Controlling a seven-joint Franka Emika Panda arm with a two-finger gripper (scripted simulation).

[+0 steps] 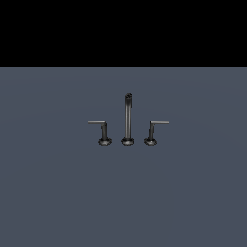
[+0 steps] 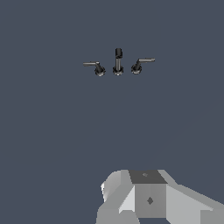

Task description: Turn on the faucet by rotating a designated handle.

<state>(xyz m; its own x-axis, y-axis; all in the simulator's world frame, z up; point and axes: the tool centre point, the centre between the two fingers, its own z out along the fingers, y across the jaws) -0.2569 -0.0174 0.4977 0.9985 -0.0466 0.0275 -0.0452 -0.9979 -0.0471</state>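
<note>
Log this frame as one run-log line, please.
phase: pre-approach | gripper: far from faucet, fingers unseen | handle: untouched | contact: none

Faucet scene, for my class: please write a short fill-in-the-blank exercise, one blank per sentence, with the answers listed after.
1. The faucet has ____ separate round bases.
2. The spout stands ____ the two levers.
3. The handle has its arm pointing toward the exterior view's ____.
4. Of the three pieces, the tallest is the ____.

Answers: three; between; left; spout
</note>
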